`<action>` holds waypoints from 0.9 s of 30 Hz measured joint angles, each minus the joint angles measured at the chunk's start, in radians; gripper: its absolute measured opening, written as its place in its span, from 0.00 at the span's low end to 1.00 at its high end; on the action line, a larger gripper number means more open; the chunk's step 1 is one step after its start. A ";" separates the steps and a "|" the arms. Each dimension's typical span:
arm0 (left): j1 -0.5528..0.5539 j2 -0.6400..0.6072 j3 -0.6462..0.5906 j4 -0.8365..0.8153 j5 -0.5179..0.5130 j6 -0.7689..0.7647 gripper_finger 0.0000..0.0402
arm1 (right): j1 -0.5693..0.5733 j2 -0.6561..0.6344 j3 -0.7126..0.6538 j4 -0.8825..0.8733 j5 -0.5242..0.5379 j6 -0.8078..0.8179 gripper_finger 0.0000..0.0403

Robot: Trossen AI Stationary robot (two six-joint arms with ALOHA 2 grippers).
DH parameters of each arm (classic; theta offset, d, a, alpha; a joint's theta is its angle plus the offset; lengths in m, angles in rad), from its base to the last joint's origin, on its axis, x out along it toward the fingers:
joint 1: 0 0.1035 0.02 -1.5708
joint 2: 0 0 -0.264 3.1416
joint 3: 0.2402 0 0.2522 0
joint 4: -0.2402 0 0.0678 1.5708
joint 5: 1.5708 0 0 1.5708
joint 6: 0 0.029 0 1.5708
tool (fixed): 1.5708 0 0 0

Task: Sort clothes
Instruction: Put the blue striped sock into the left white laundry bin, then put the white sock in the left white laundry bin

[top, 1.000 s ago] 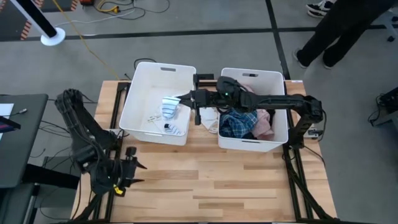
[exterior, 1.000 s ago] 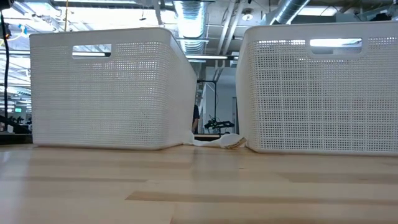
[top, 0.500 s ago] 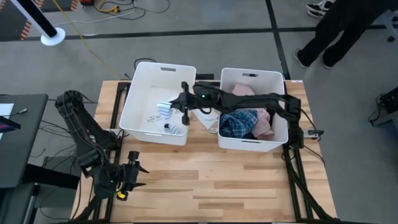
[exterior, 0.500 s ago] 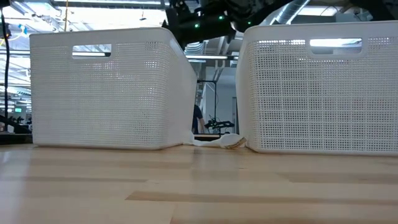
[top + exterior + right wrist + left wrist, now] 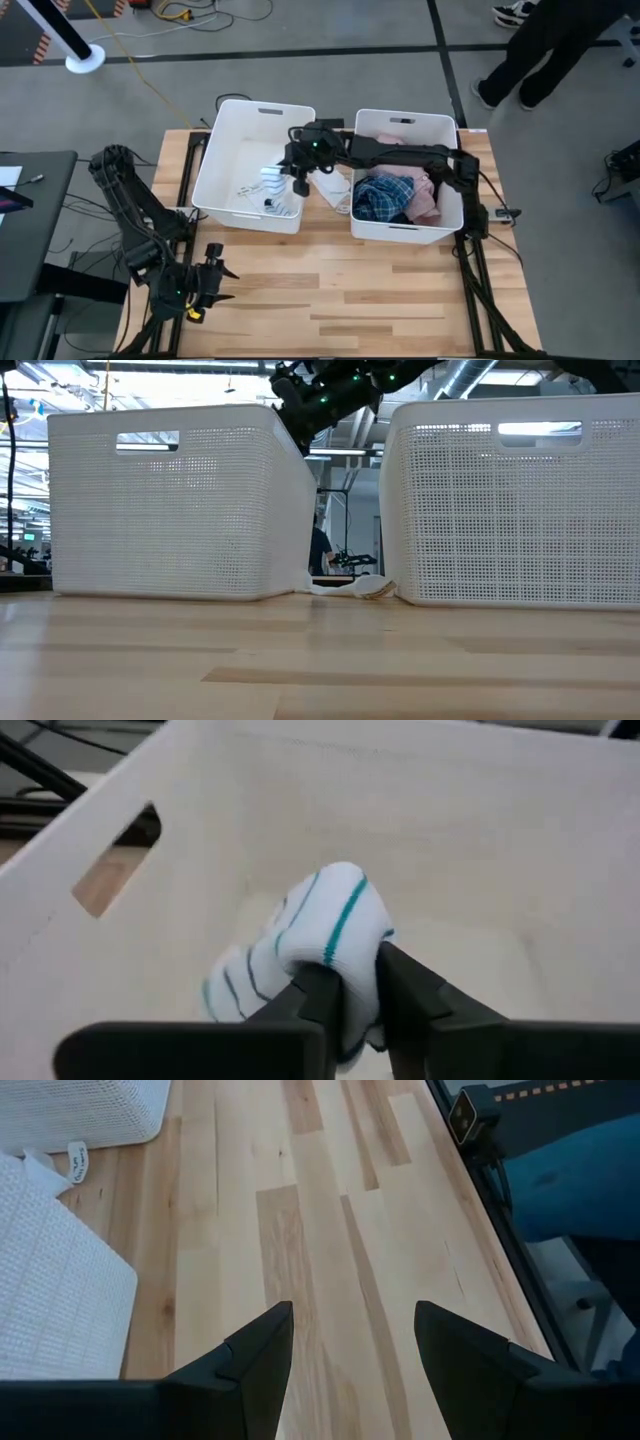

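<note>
My right gripper (image 5: 284,176) reaches from the right across to the left white tub (image 5: 228,130) and is starting to open on a white sock with teal stripes (image 5: 325,925), above the tub's floor. Other small socks (image 5: 284,209) lie on that floor. The right white tub (image 5: 440,122) holds a blue plaid garment (image 5: 385,198) and a pink one (image 5: 426,196). My left gripper (image 5: 350,1350) is open and empty over the bare wood at the table's near left (image 5: 210,276). My right gripper has a bunched part of the striped sock (image 5: 352,982) between its two fingers (image 5: 318,992). The fingers slant down into the left tub from its right side. The sock bulges out past the fingertips and is clear of the tub's floor.
A white piece of cloth (image 5: 350,586) lies on the table in the gap between the two tubs. A person's legs (image 5: 545,45) stand beyond the far right corner. Bare wood fills the table's near half (image 5: 380,300).
My right arm has come down with the striped sock over the left tub, and its gripper has tipped downward into the tub. It has begun to open on the sock.
</note>
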 joint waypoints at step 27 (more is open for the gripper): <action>0.000 0.000 0.000 0.002 -0.010 0.000 0.51 | 0.033 -0.003 0.291 -0.468 0.000 -0.006 0.65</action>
